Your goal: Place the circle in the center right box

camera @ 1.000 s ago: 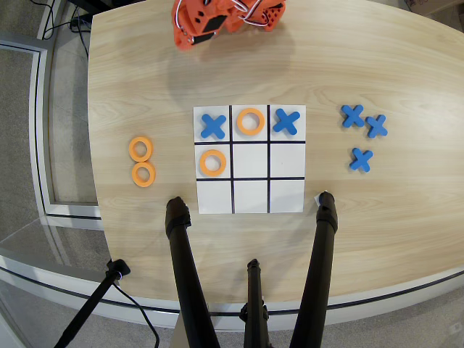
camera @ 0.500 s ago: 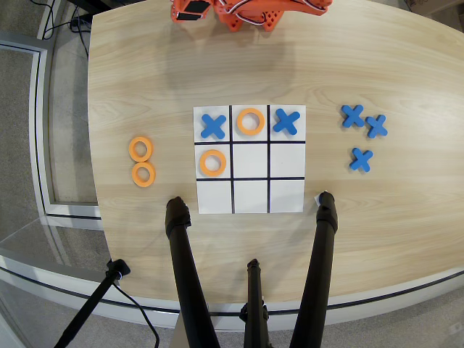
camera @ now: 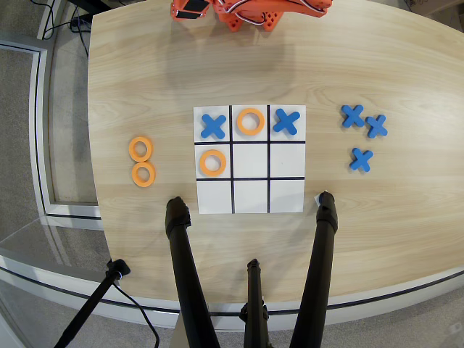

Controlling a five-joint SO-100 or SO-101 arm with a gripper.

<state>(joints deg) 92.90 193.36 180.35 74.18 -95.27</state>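
1. Pale wood surface (camera: 406, 217) carries the white board (camera: 250, 196).
2. Circle (camera: 212, 162) lies flat in the center left box (camera: 201, 148); the task looks done.
3. Arm (camera: 250, 11) sits at the top edge; its tool is in view.
4. Spare rings (camera: 142, 161) and blue X's (camera: 362, 134) lie clear of the board.

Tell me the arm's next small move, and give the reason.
Probably none beyond resting: the circle already lies flat inside the center left box, clear of its black lines, and the arm sits folded at the table's far edge, away from the board.
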